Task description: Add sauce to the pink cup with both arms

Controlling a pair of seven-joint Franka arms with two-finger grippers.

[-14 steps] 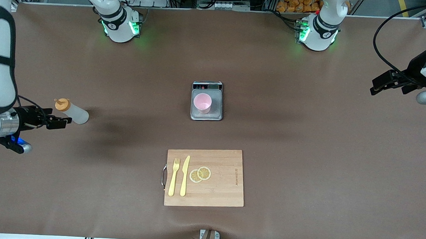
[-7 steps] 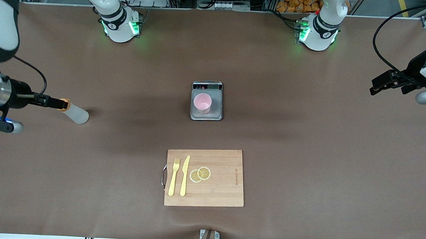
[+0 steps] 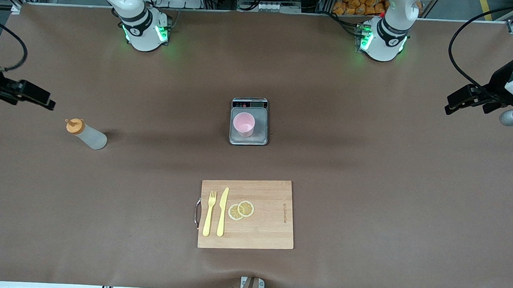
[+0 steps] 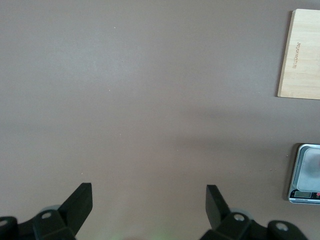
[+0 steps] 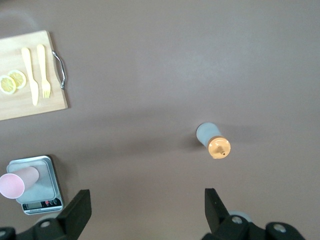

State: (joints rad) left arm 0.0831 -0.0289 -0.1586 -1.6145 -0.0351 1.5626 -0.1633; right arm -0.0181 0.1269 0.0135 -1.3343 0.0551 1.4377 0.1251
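The sauce bottle [image 3: 86,134] stands upright on the brown table near the right arm's end; it also shows in the right wrist view [image 5: 212,139]. The pink cup [image 3: 244,124] stands on a small scale [image 3: 260,136] at the table's middle, and also shows in the right wrist view [image 5: 12,184]. My right gripper [image 3: 47,102] is open and empty, up in the air over bare table beside the bottle, apart from it; its view shows the same [image 5: 147,197]. My left gripper [image 3: 450,108] is open and empty, waiting over the left arm's end of the table [image 4: 149,192].
A wooden cutting board [image 3: 270,223] lies nearer to the front camera than the scale, with a yellow fork [image 3: 209,213], a yellow knife [image 3: 222,211] and two lemon slices [image 3: 240,210] on it. The scale's edge shows in the left wrist view [image 4: 306,175].
My right gripper has swept from beside the bottle, over its cap, toward the robots' bases and away from it. The bottle and the left arm have not moved.
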